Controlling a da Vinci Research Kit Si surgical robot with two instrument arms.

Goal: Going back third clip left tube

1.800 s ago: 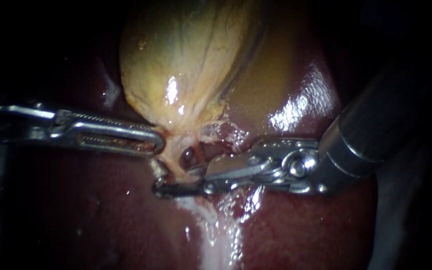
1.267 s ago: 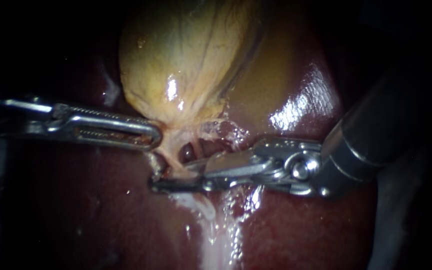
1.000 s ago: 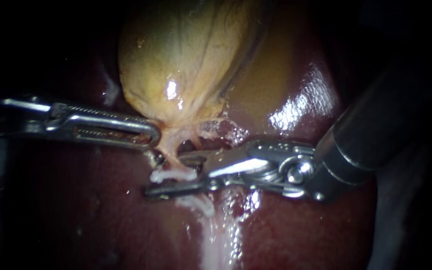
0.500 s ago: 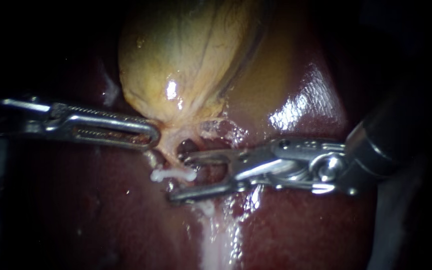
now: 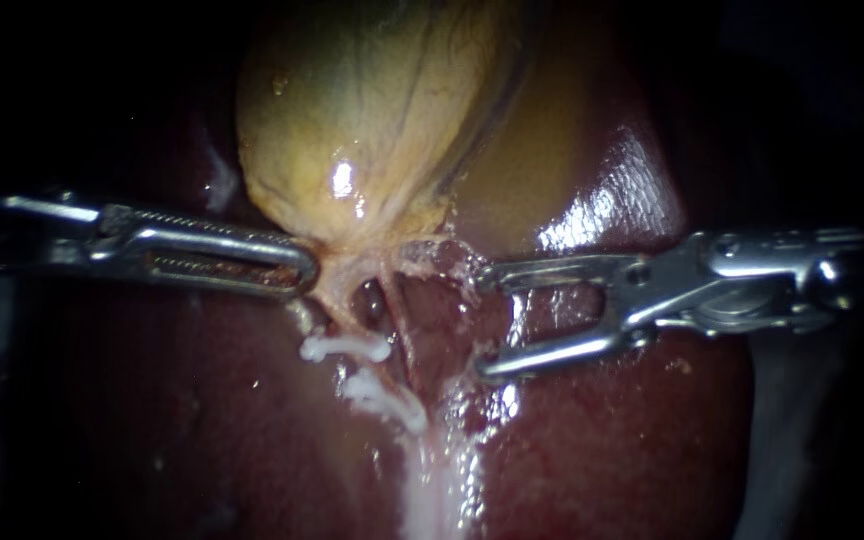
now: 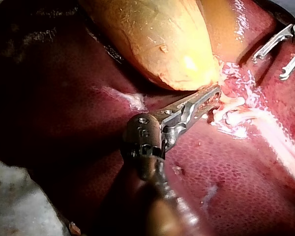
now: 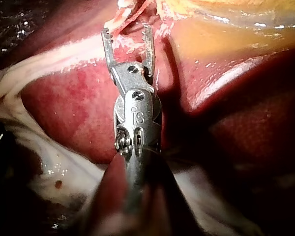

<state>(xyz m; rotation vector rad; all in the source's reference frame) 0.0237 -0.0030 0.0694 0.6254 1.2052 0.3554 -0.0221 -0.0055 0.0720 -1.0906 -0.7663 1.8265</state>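
The yellow gallbladder [image 5: 372, 110] lies on the dark red liver [image 5: 612, 450]. From its neck a pale tube [image 5: 340, 300] runs down on the left side. Two white clips sit across this tube, an upper one [image 5: 345, 347] and a lower one [image 5: 384, 397]. My left instrument [image 5: 300, 276] is shut on the tissue at the gallbladder's neck [image 6: 217, 93]. My right instrument [image 5: 484, 322] stands to the right of the tubes with its jaws wide open and nothing in them. The right wrist view shows the same open jaws [image 7: 127, 30], short of the tubes. Both clips [image 6: 231, 110] lie just ahead of my left instrument.
A second, thinner strand [image 5: 402, 330] runs down beside the clipped tube. Frayed pale tissue [image 5: 442, 258] hangs below the gallbladder. A whitish band [image 5: 437, 490] runs down the liver. My right instrument [image 6: 280, 46] shows far off in the left wrist view.
My right instrument's jaws closed around the left tube, then opened and left a white clip on it. The instrument has since drawn back to the right. My left instrument has held still.
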